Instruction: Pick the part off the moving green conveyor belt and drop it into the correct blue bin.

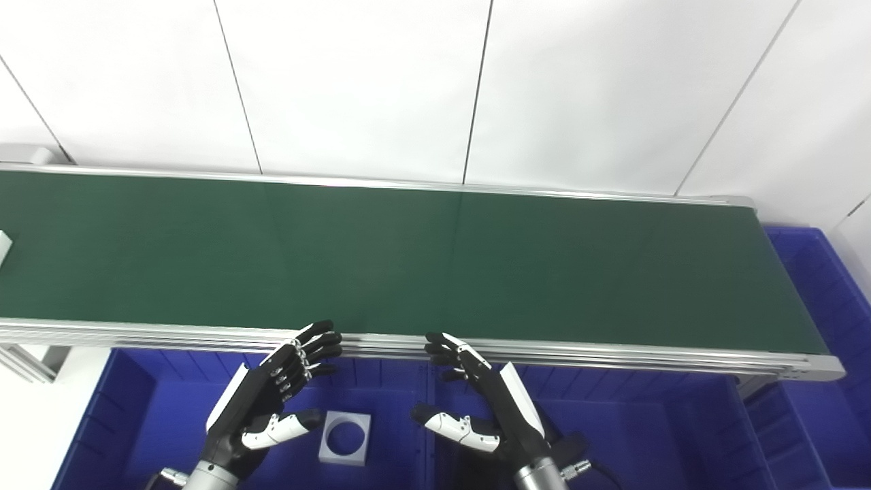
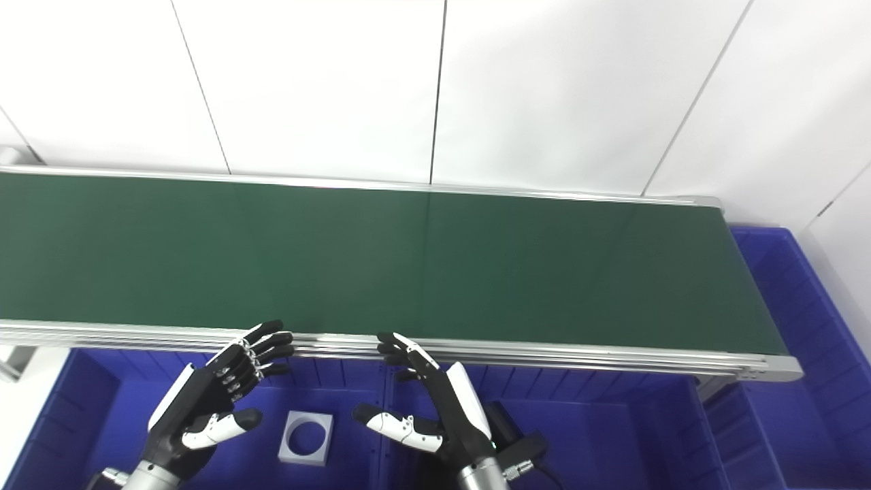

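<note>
Now a pale part (image 1: 3,250) is peeking in at the far left edge of the green belt (image 1: 408,258). The left hand (image 1: 272,401) is nearer, waiting open and empty over the blue bin (image 1: 129,408). The right hand (image 1: 483,401) is waiting open too. No writing is showing.

Bright, even, diffuse lighting from overhead; no hard shadows anywhere. White wall panels (image 1: 354,82) close to overexposed, seams thin and grey. Soft sheen across the green conveyor belt (image 1: 408,258), with faint vertical reflections of the wall seams and a paler band along the far edge. Mild glare on the aluminium rail (image 1: 578,350). Saturated blue in the bins (image 2: 612,429), slightly darker beneath the belt frame. Slight softness overall, more at the corners; straight lines bowed a little toward the edges. Glossy highlights on the left robot hand (image 1: 269,401) and right robot hand (image 1: 486,401), both sharp enough.
</note>
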